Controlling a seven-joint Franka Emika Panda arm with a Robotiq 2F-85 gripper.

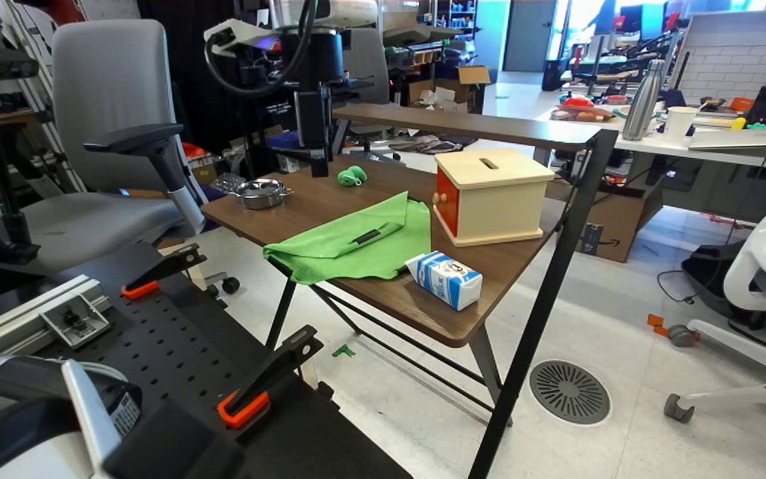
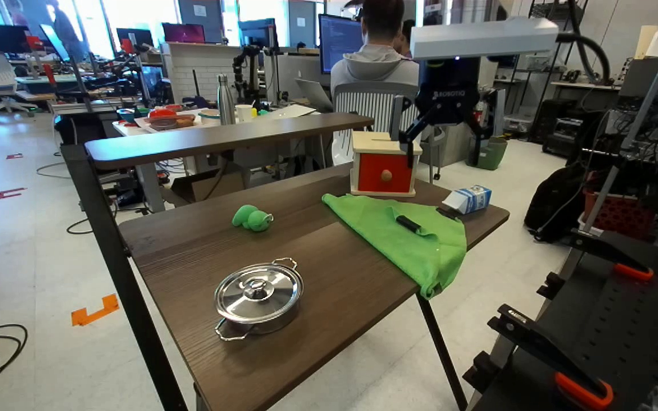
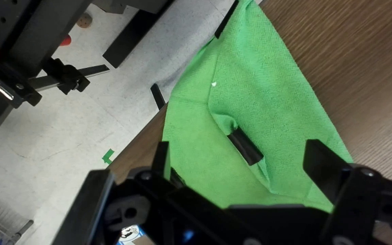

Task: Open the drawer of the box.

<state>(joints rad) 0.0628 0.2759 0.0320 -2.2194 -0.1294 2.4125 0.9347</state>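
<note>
Drawer appears pushed in, red front flush with the box. Box is pale wood, upright on the table, right of centre in both exterior views. Front toward camera in an exterior view, round knob mid-panel. In an exterior view giving the plain side and top slot, front narrows to a slanted red strip on the box's left.

Gripper hangs upper right in an exterior view, fingers spread wide. One fingertip crosses the drawer's right edge, line of sight only: in an exterior view with the arm at top centre, gripper is well left of the box. Wrist view agrees on the spread, pads far apart.

Cloth fills middle of wrist view, dark strip on it. Carton there only a blue-and-white patch at bottom edge; whole in both exterior views, beside the cloth.

Lidded pot and green toy on the table, both exterior views. Man in an exterior view only, top of frame. Floor drain likewise, lower right.
</note>
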